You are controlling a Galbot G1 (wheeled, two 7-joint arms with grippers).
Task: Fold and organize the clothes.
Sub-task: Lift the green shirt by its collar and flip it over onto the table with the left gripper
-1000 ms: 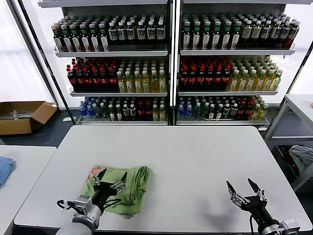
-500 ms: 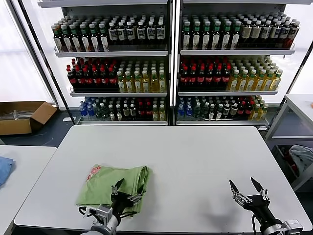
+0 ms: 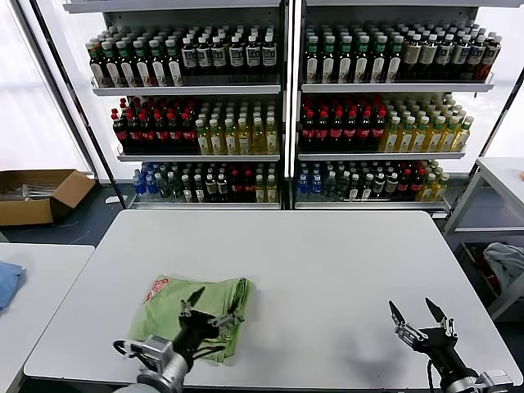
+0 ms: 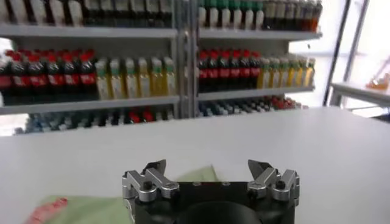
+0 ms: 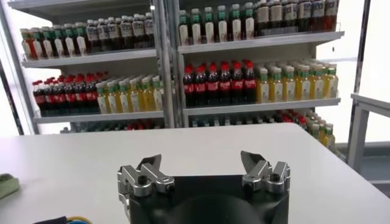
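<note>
The light green polo shirt [image 3: 168, 307] lies folded on the white table [image 3: 327, 270] at the front left, its red-and-white print [image 3: 155, 287] at the left corner. My left gripper [image 3: 214, 300] is open and empty, held over the shirt's right part. In the left wrist view the gripper [image 4: 208, 168] shows spread jaws with the green shirt [image 4: 91, 210] below and behind it. My right gripper [image 3: 419, 313] is open and empty above the table's front right. In the right wrist view that gripper [image 5: 202, 164] shows nothing between the jaws.
Shelves of bottles [image 3: 278, 106] stand behind the table. A side table at the left carries a blue cloth [image 3: 6, 282]. A cardboard box [image 3: 37, 194] sits on the floor at the left. A pale cloth [image 3: 508, 266] lies at the right.
My left gripper first dropped toward the shirt's front edge, then rose and moved back over its right part. My right gripper drifted slightly right and forward. The shirt stayed folded.
</note>
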